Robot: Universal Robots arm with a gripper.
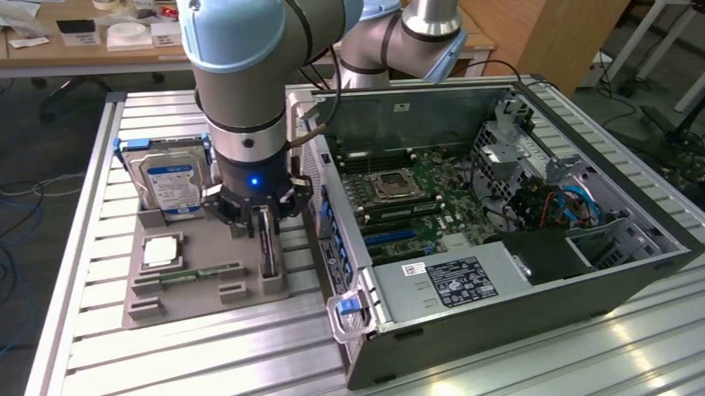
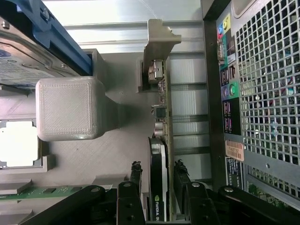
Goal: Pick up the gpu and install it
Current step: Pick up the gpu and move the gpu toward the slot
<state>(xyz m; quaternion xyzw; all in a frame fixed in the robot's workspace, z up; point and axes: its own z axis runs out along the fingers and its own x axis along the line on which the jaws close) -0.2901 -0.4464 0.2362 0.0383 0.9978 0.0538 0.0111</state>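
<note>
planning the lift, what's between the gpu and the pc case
Bare table slats, plus one finger of the hand, lie between the gpu and the case; the wrist view shows it.

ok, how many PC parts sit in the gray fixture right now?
4: hard drive upright at the far end; CPU mid-tray; memory stick on edge toward the front; gpu on edge along the side nearest the case. The arm may hide more.
</note>
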